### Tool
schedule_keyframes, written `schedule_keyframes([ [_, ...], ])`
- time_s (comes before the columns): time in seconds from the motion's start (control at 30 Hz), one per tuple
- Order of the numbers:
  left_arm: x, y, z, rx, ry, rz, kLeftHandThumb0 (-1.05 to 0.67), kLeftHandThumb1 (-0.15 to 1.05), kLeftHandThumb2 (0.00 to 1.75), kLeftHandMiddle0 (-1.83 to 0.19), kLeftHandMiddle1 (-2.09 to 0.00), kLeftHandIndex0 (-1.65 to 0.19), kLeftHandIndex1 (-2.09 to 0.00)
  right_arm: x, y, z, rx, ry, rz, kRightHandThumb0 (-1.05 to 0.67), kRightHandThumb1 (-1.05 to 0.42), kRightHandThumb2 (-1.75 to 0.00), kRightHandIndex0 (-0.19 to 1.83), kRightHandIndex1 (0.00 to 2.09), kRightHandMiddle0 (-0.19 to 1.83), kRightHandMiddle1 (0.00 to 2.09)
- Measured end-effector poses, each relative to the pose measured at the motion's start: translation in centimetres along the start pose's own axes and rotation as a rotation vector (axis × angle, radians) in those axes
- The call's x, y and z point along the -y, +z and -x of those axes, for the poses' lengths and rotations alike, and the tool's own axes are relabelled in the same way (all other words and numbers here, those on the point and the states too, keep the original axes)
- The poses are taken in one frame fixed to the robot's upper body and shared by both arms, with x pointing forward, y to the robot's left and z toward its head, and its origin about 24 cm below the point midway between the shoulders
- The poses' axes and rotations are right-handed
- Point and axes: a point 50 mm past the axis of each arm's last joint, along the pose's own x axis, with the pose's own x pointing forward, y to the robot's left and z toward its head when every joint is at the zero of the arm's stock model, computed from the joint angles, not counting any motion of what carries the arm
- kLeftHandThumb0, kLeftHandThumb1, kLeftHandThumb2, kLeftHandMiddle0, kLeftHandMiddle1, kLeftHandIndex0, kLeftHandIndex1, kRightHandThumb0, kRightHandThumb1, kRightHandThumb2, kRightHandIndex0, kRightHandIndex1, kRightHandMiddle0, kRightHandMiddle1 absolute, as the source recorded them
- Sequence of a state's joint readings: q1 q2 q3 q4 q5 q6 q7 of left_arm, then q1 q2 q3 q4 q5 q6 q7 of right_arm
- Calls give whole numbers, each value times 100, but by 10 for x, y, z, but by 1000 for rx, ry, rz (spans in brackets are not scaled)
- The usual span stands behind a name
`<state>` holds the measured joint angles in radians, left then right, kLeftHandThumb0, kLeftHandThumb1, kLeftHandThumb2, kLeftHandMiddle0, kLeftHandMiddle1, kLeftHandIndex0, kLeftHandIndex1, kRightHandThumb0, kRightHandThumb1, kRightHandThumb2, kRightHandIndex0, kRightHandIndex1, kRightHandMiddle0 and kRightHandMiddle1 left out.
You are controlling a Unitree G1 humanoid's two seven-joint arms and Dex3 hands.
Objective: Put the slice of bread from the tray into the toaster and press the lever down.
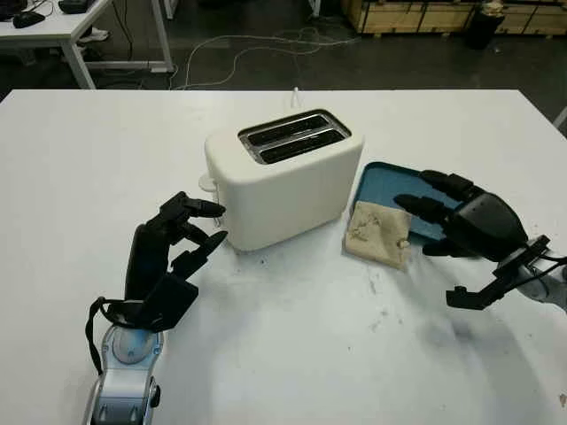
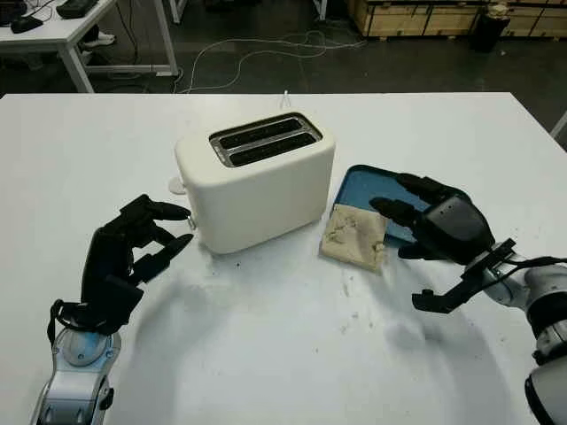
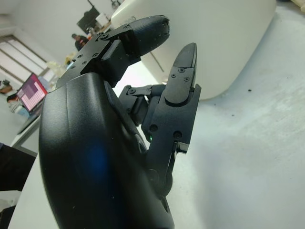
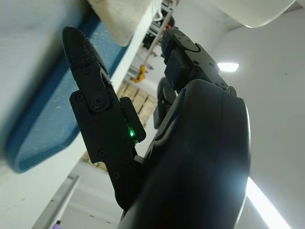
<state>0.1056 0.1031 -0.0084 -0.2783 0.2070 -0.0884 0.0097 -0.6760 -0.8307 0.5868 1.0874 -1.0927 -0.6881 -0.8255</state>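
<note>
On the white table, the left hand hangs just beside the toaster's left end, holding nothing, its fingertips pointing at the lever side. The cream toaster stands in the middle with both slots bare, and the slice of bread lies just to its right, half on the near edge of the blue tray and half on the table. Farthest right, the right hand hovers over the tray near the bread, holding nothing.
</note>
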Motion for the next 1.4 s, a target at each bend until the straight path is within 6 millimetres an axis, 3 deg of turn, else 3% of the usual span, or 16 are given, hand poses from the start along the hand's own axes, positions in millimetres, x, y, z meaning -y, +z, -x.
schedule_keyframes([
  [0.43, 0, 0, 0, 0, 0, 1, -23, 92, 15, -63, -151, -54, -104, 5, 0, -7, 11, -38, 35, -51, -78, 0, 32, 11, 54, 2],
  [0.8, 0, 0, 0, 0, 1, 5, -22, 92, 16, -62, -151, -54, -104, -2, 9, -17, 39, 43, 22, -56, -80, 0, 29, 9, 50, 0],
  [1.4, 0, 0, 0, 0, 1, 3, -23, 92, 14, -62, -151, -54, -105, -6, 5, -11, 5, 49, 15, -57, -77, 0, 29, 9, 49, 0],
])
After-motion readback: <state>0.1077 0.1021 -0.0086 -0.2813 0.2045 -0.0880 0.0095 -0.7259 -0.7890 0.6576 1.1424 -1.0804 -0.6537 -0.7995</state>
